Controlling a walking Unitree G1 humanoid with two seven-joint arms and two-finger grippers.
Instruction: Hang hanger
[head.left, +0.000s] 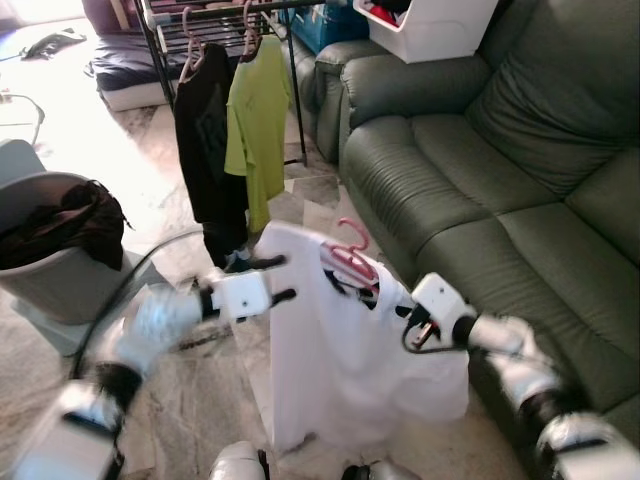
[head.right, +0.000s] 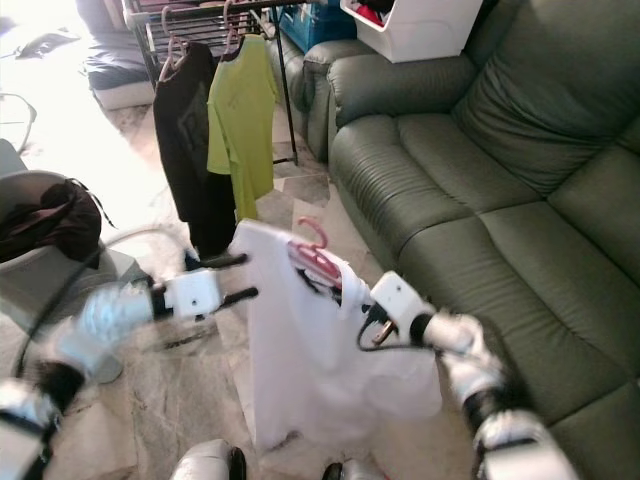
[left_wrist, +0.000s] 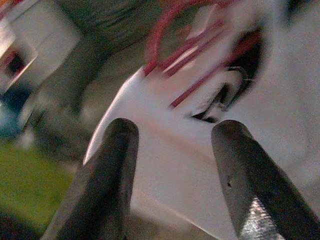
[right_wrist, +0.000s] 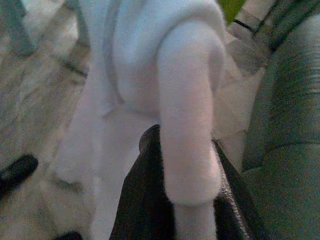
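The robot is holding a white shirt (head.left: 340, 370) up in the air between its two arms, above the marbled floor (head.left: 200, 390) in front of a green sofa (head.left: 480, 180). A pink hanger (head.left: 350, 258) is sitting in the shirt's neck, its hook sticking up above the collar. The left gripper (head.left: 278, 279) is reaching to the shirt's upper left edge with its two black fingers (left_wrist: 107, 170) spread apart; in the left wrist view the white cloth and the hanger are lying just past the fingertips, not pinched between them. The right gripper (right_wrist: 170, 200) is pressing shut on a fold of the white shirt at the garment's right shoulder, and the cloth is bunching over its fingers. Well apart, at the far end of the floor, a black clothes rack (head.left: 230, 12) is carrying a black shirt (head.left: 205, 140) and a lime-green shirt (head.left: 258, 130) on hangers. A grey laundry basket (head.left: 60, 270) with dark clothes in it is standing at the left.
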